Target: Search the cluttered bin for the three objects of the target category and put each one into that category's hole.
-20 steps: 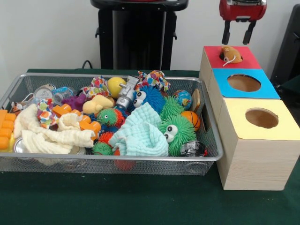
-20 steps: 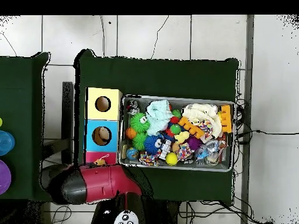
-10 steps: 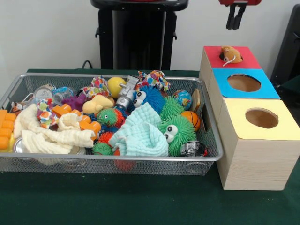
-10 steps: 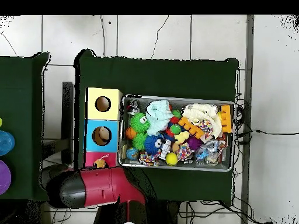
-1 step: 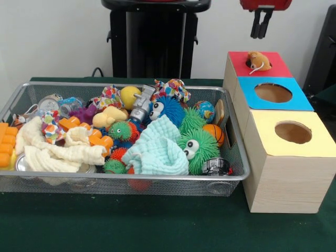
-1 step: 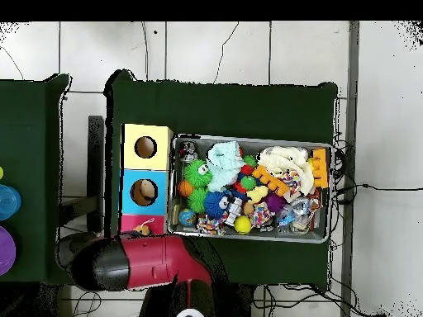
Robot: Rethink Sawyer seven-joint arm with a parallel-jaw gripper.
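A small orange-brown toy mouse (image 5: pixel 259 60) lies on the red top (image 5: pixel 273 65) of the wooden box row, over or partly in that top's hole, with a pale cord trailing off it toward the front. In the overhead view the same toy (image 6: pixel 143 229) shows on the red square beside the arm's red casing (image 6: pixel 157 260). The gripper (image 5: pixel 261 32) hangs directly above the toy and well clear of it, its two dark fingers (image 5: pixel 256 27) drawn close together with nothing between them.

Next along the box row is the blue top (image 5: pixel 294 97) with its round hole, then the yellow top (image 5: pixel 315 142) with its own hole nearest the camera; in the overhead view something tan sits inside the blue hole (image 6: pixel 143 192).

Just beside the boxes stands the wire mesh bin (image 5: pixel 121 184), crowded with toys. A pale green cloth (image 5: pixel 157 149) lies in the middle, with green spiky balls with googly eyes (image 5: pixel 198 149) against it and a blue spiky ball (image 5: pixel 167 109) behind. A cream cloth (image 5: pixel 63 152) is bunched at the other end, with orange plastic pieces (image 5: pixel 97 137) on it. A yellow ball (image 5: pixel 129 95), a grey robot figure (image 5: pixel 140 107) and a small basketball (image 5: pixel 213 132) lie among the rest.
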